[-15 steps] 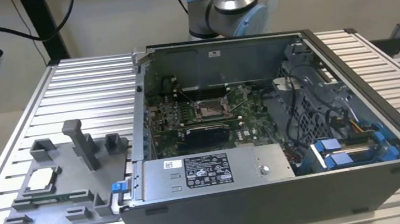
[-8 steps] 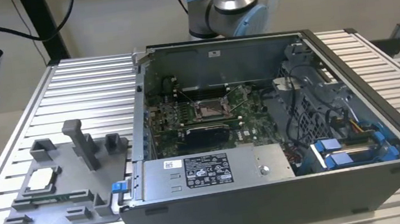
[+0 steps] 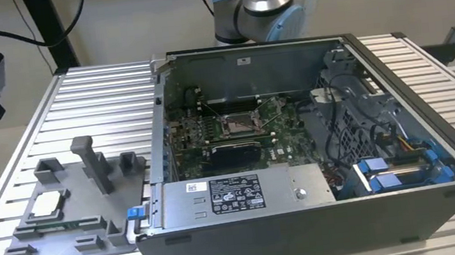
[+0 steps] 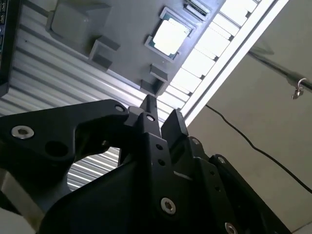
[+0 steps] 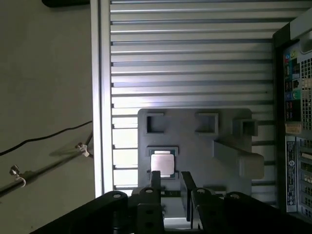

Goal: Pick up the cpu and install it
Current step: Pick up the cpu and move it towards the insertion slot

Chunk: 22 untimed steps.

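The black two-fingered claw [image 5: 170, 175] hangs with its fingers parted and nothing between them. Below it and well apart, just past its fingertips in both wrist views, the cpu [image 5: 162, 165], a small thin square chip with a silvery-white metal top, lies flat in its recess, untouched. It sits on the grey plastic tray [image 5: 195, 146] with raised blocks, which rests on the ribbed aluminium table [image 3: 97, 110]. Farther from the claw, beyond the tray, stands the open black computer case [image 3: 308, 234]. The square socket [image 3: 237, 124] on its green motherboard looks empty. I judge that nothing is done yet: pickup, carry and seating all remain.
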### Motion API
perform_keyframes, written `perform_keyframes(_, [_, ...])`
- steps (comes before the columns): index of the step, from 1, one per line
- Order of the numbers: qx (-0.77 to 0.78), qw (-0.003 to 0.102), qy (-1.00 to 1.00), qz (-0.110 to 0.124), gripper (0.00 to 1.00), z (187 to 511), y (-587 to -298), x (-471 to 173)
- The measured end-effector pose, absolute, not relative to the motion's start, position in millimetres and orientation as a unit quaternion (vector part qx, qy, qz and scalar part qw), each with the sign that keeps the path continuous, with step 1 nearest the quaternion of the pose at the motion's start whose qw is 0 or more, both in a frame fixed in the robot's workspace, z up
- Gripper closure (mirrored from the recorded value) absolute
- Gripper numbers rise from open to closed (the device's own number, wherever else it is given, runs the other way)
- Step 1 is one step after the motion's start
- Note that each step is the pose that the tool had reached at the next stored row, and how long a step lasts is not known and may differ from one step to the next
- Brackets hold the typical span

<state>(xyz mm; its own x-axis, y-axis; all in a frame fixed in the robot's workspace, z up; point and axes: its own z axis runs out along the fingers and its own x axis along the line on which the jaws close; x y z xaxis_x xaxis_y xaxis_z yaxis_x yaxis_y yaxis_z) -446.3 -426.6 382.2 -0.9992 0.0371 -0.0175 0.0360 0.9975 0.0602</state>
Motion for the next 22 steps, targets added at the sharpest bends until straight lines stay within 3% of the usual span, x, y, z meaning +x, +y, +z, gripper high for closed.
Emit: perform_keyframes(22, [0.018,0.009,0.999,0.03,0.0,374.7,-426.6,-446.4])
